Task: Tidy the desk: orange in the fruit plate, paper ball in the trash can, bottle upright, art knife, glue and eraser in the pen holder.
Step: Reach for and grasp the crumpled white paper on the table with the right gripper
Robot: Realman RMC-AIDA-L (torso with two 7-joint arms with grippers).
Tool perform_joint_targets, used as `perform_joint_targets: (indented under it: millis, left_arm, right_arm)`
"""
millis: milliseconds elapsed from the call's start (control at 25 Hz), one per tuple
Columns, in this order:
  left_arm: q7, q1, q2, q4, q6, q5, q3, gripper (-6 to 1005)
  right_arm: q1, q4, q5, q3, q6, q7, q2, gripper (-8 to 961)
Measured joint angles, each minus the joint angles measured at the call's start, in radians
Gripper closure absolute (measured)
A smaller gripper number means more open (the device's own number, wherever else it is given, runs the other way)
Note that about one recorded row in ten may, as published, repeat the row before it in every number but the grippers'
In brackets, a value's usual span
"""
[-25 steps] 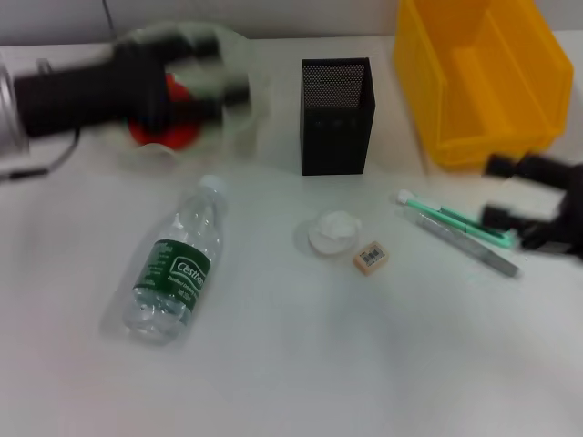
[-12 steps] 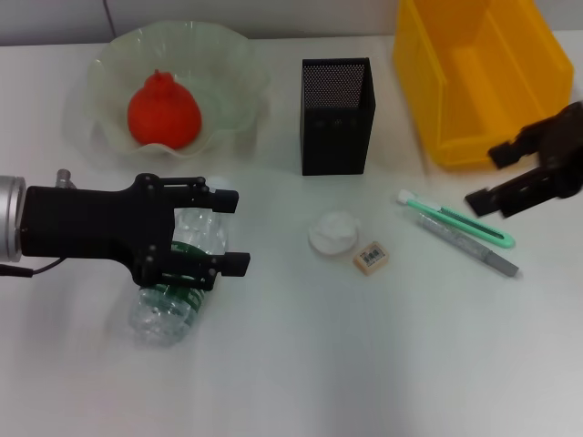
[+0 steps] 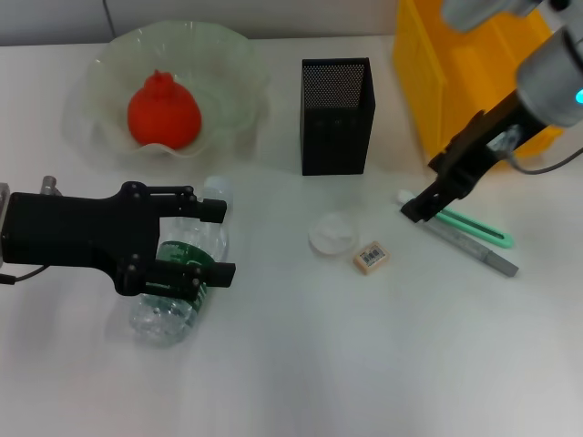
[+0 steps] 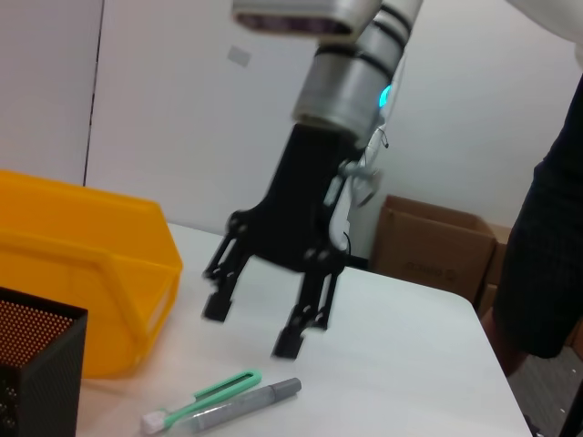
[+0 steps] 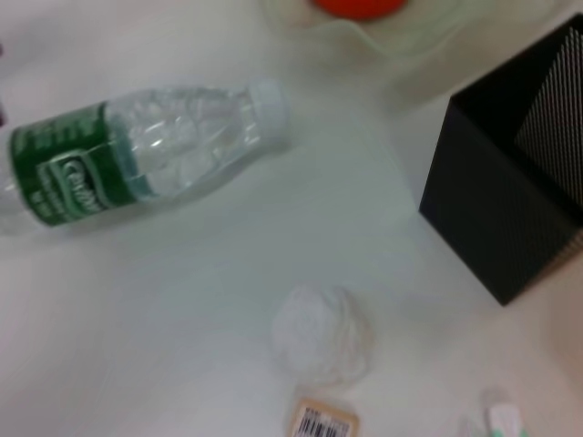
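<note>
The orange (image 3: 162, 111) sits in the pale-green fruit plate (image 3: 239, 68) at the back left. The bottle (image 3: 162, 314) lies on its side; my left gripper (image 3: 226, 241) is open well above it. My right gripper (image 3: 424, 196) is open just above the white-tipped end of the green glue (image 3: 469, 224), which lies beside the grey art knife (image 3: 475, 251). It also shows open in the left wrist view (image 4: 251, 328). The paper ball (image 3: 330, 232) and eraser (image 3: 371, 257) lie in front of the black pen holder (image 3: 337, 116). The yellow trash can (image 3: 474, 73) stands at the back right.
The right wrist view shows the bottle (image 5: 137, 155), paper ball (image 5: 321, 332), eraser (image 5: 323, 423) and pen holder (image 5: 519, 182). Beyond the table's right edge are cardboard boxes (image 4: 428, 250) and a person in dark clothes (image 4: 556, 255).
My right gripper swung in from the right to hover over the glue's white end. My left gripper came down from over the fruit plate to above the bottle. The objects did not move.
</note>
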Motion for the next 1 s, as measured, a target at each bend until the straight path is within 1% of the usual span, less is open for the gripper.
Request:
perform_joint_targets:
  millis: [120, 160, 200, 320, 360, 440, 520, 560, 600, 760, 840, 1000]
  left_arm:
    - [0.000, 0.004, 0.001, 0.004, 0.001, 0.000, -0.007, 188]
    - [0.000, 0.004, 0.001, 0.004, 0.001, 0.000, -0.010, 188]
    - [0.000, 0.004, 0.001, 0.005, 0.001, 0.001, -0.013, 188]
    - [-0.007, 0.002, 0.001, 0.006, 0.003, 0.002, -0.014, 189]
    - [-0.010, 0.001, 0.001, 0.007, 0.003, 0.002, -0.014, 190]
    - [-0.011, -0.002, 0.001, 0.007, 0.004, 0.002, -0.014, 191]
    - [-0.011, -0.003, 0.001, 0.007, 0.003, 0.003, -0.014, 191]
    - [-0.011, -0.003, 0.001, 0.007, -0.002, 0.004, -0.014, 192]
    - [-0.011, -0.003, 0.001, 0.007, -0.002, 0.004, -0.014, 192]
    - [-0.010, 0.000, 0.000, 0.007, -0.003, 0.005, -0.014, 194]
    - [-0.010, 0.000, 0.000, 0.006, -0.003, 0.005, -0.014, 194]
    - [-0.010, 0.003, -0.001, 0.006, -0.004, 0.005, -0.014, 196]
  right_arm:
    - [0.010, 0.072, 0.025, -0.054, 0.091, 0.004, 0.002, 130]
    - [0.024, 0.130, 0.056, -0.080, 0.148, 0.003, 0.002, 130]
    - [0.024, 0.130, 0.056, -0.080, 0.148, 0.003, 0.002, 130]
    - [0.053, 0.204, 0.094, -0.103, 0.198, -0.002, 0.002, 130]
    - [0.073, 0.250, 0.105, -0.120, 0.226, -0.004, 0.003, 130]
    - [0.082, 0.274, 0.111, -0.134, 0.247, -0.004, 0.004, 130]
    - [0.094, 0.322, 0.136, -0.177, 0.301, 0.001, 0.005, 130]
    - [0.100, 0.354, 0.172, -0.221, 0.350, 0.006, 0.006, 130]
    - [0.100, 0.354, 0.172, -0.221, 0.350, 0.006, 0.006, 130]
    - [0.104, 0.397, 0.224, -0.299, 0.425, 0.007, 0.007, 129]
    - [0.105, 0.407, 0.230, -0.315, 0.438, 0.008, 0.008, 129]
    - [0.108, 0.426, 0.246, -0.356, 0.471, 0.009, 0.008, 181]
